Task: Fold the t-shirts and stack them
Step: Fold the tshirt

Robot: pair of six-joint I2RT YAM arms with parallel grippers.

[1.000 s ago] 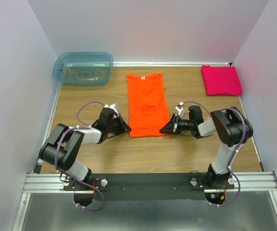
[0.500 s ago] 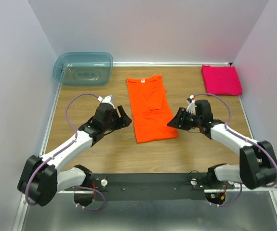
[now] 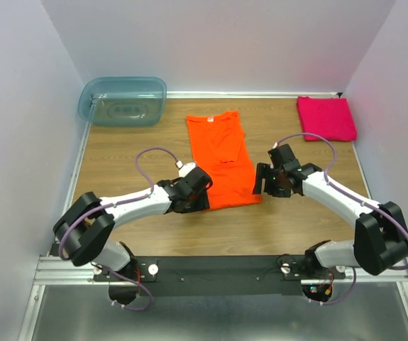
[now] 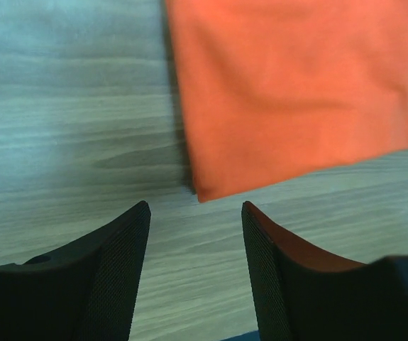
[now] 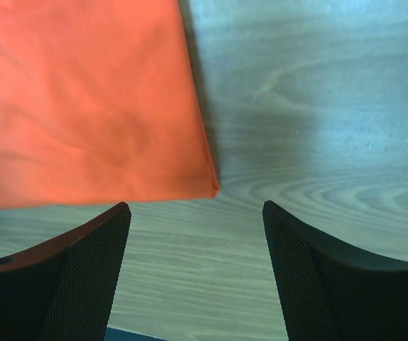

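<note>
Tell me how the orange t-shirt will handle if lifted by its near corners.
The orange t-shirt lies flat with soft wrinkles, so it will probably sag and drape, not hold shape. It looks thin and folded lengthwise, so likely light, though layers may slide apart. On the smooth wooden table it would probably bunch if pushed.

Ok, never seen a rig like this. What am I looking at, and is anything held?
A robot's left arm and right arm are bolted at the near edge of a wooden table. The wide picture looks down from above and behind them. The two close-ups come from cameras on the wrists, so the dark prongs there are each arm's own claw. A partly folded orange t-shirt lies in the middle, a folded pink t-shirt at the far right, a blue-green tub at the far left. The left claw and right claw are open at the orange shirt's near corners; nothing is held.
</note>
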